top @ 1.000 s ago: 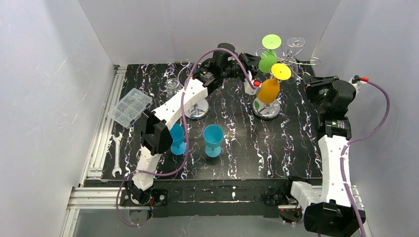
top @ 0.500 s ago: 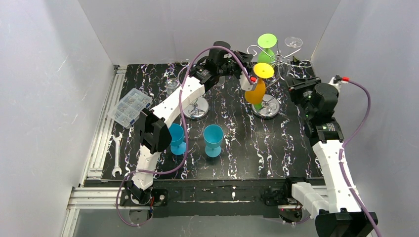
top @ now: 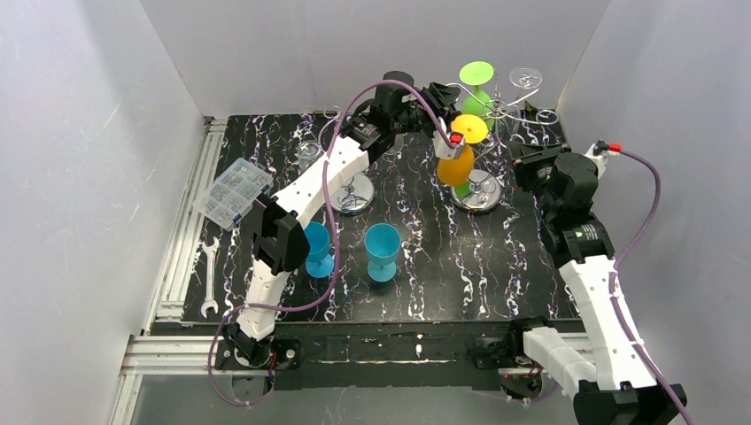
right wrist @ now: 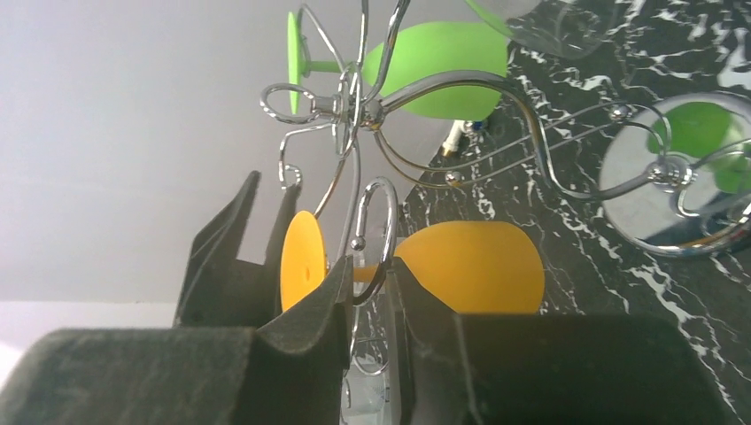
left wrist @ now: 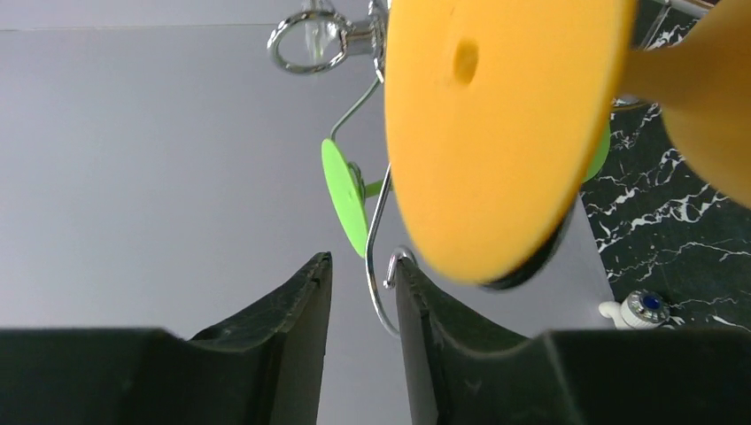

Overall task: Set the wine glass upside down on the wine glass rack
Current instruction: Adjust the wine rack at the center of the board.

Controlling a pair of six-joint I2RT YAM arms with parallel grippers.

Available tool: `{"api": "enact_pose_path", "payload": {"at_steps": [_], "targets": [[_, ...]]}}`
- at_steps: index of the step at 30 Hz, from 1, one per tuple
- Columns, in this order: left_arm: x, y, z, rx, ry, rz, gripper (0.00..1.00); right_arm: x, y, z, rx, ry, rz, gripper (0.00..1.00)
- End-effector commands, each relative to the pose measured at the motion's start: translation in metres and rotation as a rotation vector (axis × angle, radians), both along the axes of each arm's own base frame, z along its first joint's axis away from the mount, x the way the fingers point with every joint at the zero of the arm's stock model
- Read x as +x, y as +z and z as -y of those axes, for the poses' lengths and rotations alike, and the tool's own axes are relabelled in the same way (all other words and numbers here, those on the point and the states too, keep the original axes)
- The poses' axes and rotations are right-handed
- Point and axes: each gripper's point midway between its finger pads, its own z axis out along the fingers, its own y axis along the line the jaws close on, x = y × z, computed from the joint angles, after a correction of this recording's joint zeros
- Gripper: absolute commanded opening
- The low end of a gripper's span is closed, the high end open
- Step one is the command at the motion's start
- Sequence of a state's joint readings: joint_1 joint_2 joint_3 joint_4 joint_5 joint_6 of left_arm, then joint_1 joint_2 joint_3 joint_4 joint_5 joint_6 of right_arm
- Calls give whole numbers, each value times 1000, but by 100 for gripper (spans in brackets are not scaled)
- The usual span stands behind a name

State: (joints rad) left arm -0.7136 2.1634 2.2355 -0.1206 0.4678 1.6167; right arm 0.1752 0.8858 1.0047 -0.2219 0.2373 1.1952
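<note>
The orange wine glass point(top: 456, 166) hangs upside down with its yellow foot point(left wrist: 496, 124) up, its stem in a curled arm of the wine glass rack point(top: 483, 197). My left gripper point(top: 453, 113) is at the foot; in the left wrist view it point(left wrist: 361, 258) is open, nothing between the fingers, the foot just above them. My right gripper point(top: 514, 158) reaches in from the right. In the right wrist view it point(right wrist: 365, 261) is shut on a wire curl of the rack point(right wrist: 460, 88), the glass bowl point(right wrist: 469, 266) right behind.
A green glass point(top: 476, 75) and a clear glass point(top: 529, 78) also hang on the rack. A shorter wire stand point(top: 354, 195) stands back left. Two blue glasses point(top: 383, 248) stand mid-table. A plastic parts box point(top: 233, 192) and wrench point(top: 210, 279) lie left.
My left gripper has opened and let go of the glass's foot. The rack and the hanging glass have shifted left, and my right arm has moved left with them.
</note>
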Motion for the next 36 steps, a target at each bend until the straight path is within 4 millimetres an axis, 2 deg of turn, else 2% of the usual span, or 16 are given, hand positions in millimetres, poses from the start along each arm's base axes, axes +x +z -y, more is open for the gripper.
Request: {"api": "enact_pose_path", "payload": {"at_steps": [1,4,7,9,10,14,18,23,27,29,32,36], "targets": [[-29,45,-16,-65,-36,15,45,-13,-1,20,-38,-99,-8,1],[-42,53,-25,-74,-48,8,63,-15,-7,24,-31,-121,-24,1],[-56,63,-39,-83,-44,-9,85,-15,-14,25,-27,-129,-39,7],[-64,64,-49,-72,-32,-32,96,-15,-13,27,-28,-137,-36,14],[-70,70,-56,-77,-27,-42,98,-16,-11,28,-31,-143,-31,21],[-100,72,-82,-87,-1,-175,98,-17,4,31,-64,-147,-5,50],[-144,67,-117,-118,38,-392,98,-23,22,37,-110,-166,25,71],[-203,33,-162,-102,103,-661,98,-34,43,44,-185,-172,45,78],[-258,-2,-185,-28,88,-916,98,-47,55,43,-221,-146,61,81],[-283,-26,-193,47,66,-1024,98,-55,57,41,-245,-121,59,82],[-302,-59,-201,128,57,-1120,87,-69,56,37,-286,-72,58,83],[-304,-92,-198,200,58,-1195,64,-93,50,34,-355,-8,35,84]]}}
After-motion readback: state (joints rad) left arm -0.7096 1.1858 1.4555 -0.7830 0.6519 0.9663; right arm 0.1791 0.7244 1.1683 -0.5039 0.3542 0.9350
